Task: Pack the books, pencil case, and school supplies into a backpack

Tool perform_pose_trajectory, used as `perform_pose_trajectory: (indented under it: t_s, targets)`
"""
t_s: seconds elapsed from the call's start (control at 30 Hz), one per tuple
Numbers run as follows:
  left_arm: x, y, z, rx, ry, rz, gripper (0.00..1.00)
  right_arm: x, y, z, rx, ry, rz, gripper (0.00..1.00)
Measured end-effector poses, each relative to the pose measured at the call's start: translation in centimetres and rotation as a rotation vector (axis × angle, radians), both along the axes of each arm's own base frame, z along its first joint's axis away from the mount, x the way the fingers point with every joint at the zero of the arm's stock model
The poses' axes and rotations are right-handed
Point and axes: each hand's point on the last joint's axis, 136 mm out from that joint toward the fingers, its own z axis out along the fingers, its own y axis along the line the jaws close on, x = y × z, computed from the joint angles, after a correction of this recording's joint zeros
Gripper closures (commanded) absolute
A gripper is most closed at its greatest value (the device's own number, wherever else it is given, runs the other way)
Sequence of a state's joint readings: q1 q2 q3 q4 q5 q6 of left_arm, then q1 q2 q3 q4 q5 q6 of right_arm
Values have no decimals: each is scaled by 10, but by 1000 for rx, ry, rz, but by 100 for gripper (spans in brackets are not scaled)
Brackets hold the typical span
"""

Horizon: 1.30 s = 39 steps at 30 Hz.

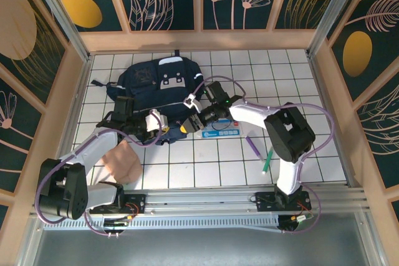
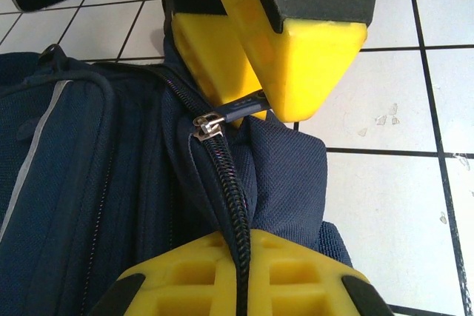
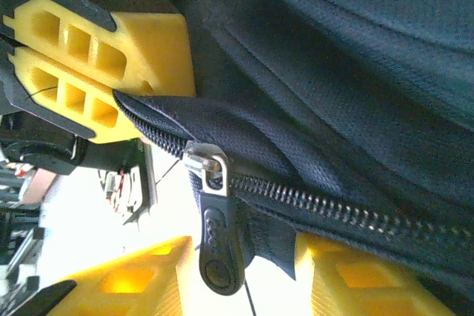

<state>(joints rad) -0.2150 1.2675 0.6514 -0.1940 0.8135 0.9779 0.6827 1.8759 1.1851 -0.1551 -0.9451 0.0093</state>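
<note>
Top external shows us the navy fabric backpack [image 1: 156, 85] lying on white tiles [image 1: 206, 166], with the purple pen [image 1: 254, 146] and green pen [image 1: 267, 161] close together to its right. Our left gripper [image 2: 241, 246] has blocky yellow fingers clamped on the backpack's woven cloth beside the coiled zipper [image 3: 333, 205]. Our right gripper [image 3: 241, 271] has its fingers apart, straddling the rubbery pull [image 3: 220, 253] under its silver slider [image 3: 207, 172].

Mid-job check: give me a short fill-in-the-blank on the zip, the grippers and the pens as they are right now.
1. The left gripper is shut on fabric of the ____.
2. The zipper pull hangs between the right gripper's ____.
3. ____ pens lie on the tiles outside the backpack: the purple pen and the green pen.
Missing words: backpack; fingers; two.
</note>
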Motion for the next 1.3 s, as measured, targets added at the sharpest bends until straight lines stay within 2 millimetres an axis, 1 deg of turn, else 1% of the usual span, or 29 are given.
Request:
perform_pose_trajectory:
  t_s: [0.1, 0.23, 0.3, 0.37, 0.4, 0.63, 0.67, 0.8, 0.9, 0.97, 1.1, 1.2, 1.23, 1.3]
  targets:
    - [-1, 0, -3, 2, 12, -1, 100, -6, 2, 2, 21, 50, 19, 60]
    - [-1, 0, -6, 3, 21, -1, 100, -7, 5, 11, 68, 77, 35, 64]
    - [-1, 0, -6, 3, 20, -1, 100, -6, 4, 13, 76, 92, 32, 68]
    - [-1, 0, -6, 3, 19, -1, 100, -4, 3, 13, 86, 105, 31, 76]
    - [-1, 0, -7, 3, 20, -2, 100, -3, 3, 13, 88, 110, 30, 76]
    - [-2, 1, -11, 10, 31, 1, 100, -3, 2, 11, 87, 127, 29, 99]
    - [-2, 1, -12, 13, 32, 4, 100, -3, 1, 9, 80, 125, 27, 100]
    - [-2, 4, -16, 29, 36, 19, 100, 1, -3, -1, 29, 92, 1, 100]
    - [0, 6, -19, 42, 35, 32, 100, 8, -4, -5, -27, 34, -45, 100]
    - [1, 7, -21, 50, 29, 41, 100, 15, -6, -3, -68, -27, -92, 100]
    - [2, 8, -23, 60, 20, 51, 100, 41, -17, 6, -162, -164, -253, 100]
    - [-1, 10, -25, 70, 17, 57, 100, 70, -41, -4, -282, -244, -420, 100]
    - [-2, 10, -26, 74, 17, 58, 100, 75, -49, -10, -312, -252, -452, 100]
    - [-3, 11, -28, 78, 20, 60, 99, 76, -60, -21, -350, -244, -476, 100]
